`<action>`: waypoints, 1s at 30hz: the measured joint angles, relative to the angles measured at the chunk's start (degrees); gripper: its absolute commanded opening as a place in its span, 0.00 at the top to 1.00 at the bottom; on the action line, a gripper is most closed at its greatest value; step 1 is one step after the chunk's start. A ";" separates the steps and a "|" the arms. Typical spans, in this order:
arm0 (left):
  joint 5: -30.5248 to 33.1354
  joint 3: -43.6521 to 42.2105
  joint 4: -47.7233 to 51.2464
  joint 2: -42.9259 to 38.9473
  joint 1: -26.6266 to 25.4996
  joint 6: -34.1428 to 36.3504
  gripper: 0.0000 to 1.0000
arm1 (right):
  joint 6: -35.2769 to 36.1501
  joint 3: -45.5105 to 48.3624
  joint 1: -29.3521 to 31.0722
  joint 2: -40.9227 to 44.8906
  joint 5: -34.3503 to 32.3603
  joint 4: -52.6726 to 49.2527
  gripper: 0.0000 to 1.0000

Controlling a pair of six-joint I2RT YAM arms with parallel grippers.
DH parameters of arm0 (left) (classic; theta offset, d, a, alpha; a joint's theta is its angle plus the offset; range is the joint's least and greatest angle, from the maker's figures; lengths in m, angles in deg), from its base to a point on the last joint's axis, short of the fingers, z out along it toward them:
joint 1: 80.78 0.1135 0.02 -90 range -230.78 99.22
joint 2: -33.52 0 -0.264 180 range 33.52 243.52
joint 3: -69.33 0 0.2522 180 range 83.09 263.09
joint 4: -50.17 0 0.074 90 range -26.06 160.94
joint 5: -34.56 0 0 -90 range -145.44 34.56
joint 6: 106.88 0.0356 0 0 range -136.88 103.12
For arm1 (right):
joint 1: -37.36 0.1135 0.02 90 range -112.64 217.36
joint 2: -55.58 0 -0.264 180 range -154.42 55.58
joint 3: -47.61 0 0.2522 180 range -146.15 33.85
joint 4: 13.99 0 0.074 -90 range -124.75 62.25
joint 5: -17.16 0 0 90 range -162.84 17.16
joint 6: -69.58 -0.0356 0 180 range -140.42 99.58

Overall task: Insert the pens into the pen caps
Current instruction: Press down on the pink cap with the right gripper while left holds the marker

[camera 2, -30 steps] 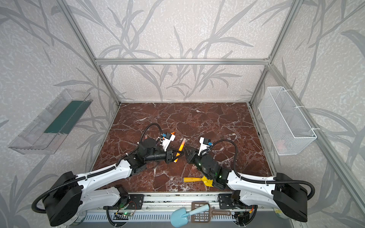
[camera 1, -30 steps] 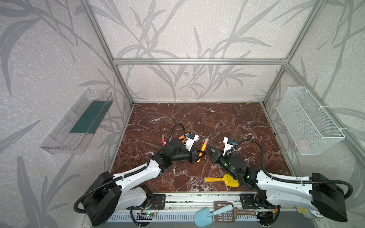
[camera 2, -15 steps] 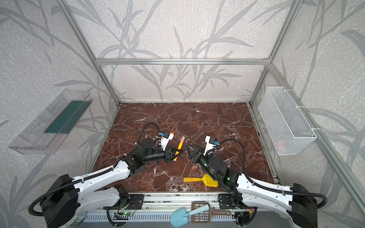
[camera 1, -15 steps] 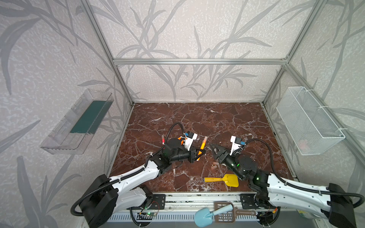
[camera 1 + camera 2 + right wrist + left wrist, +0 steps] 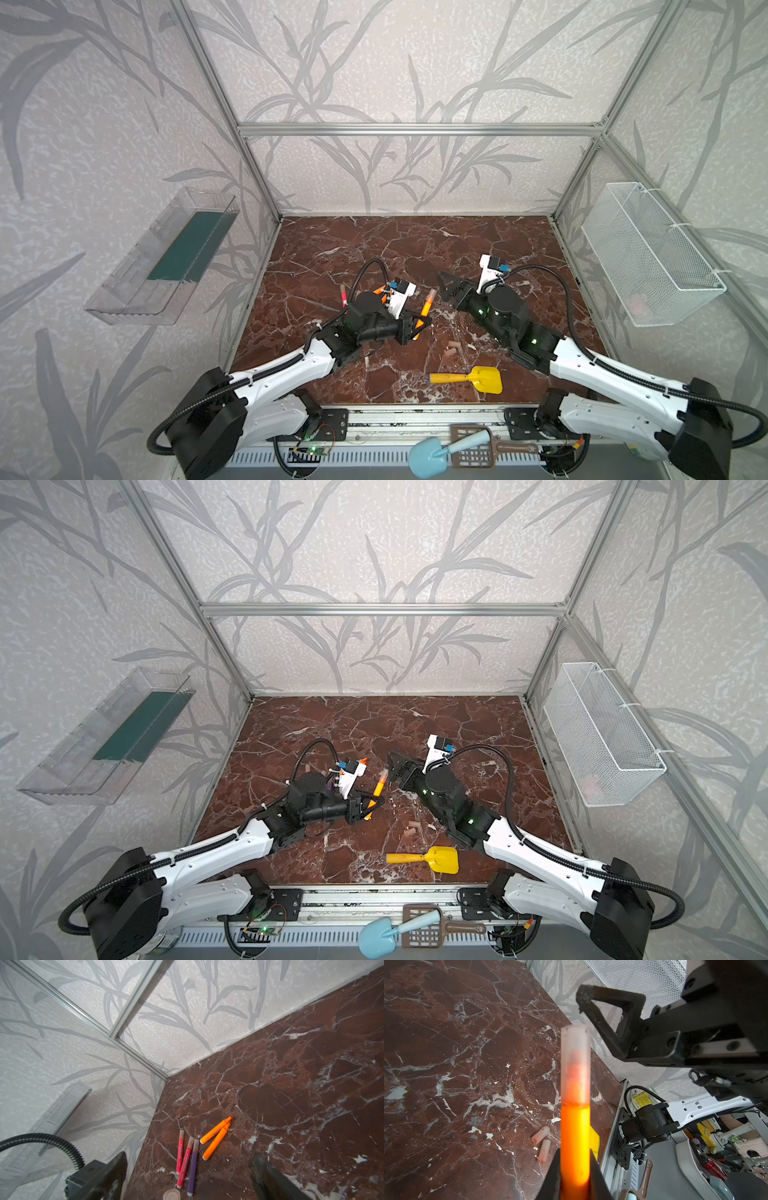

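Left gripper (image 5: 419,326) is clamped on the orange pen (image 5: 427,304), held mid-table above the marble table (image 5: 374,249). A translucent cap (image 5: 575,1068) is seated over its tip. Right gripper (image 5: 449,286), pinched at that cap a second ago, has released. Its jaws now stand wide and empty, backed off just right of the pen. Two loose caps (image 5: 540,1137) lie near the yellow shovel (image 5: 478,379).

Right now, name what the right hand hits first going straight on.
Probably the cap on the gripped orange pen; it sits close beside that line, so depth is uncertain.
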 measured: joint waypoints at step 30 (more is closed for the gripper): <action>0.85 0.00 0.83 0.00 -0.37 0.63 1.00 | 1.68 -4.79 -1.07 -9.35 9.11 -3.08 0.59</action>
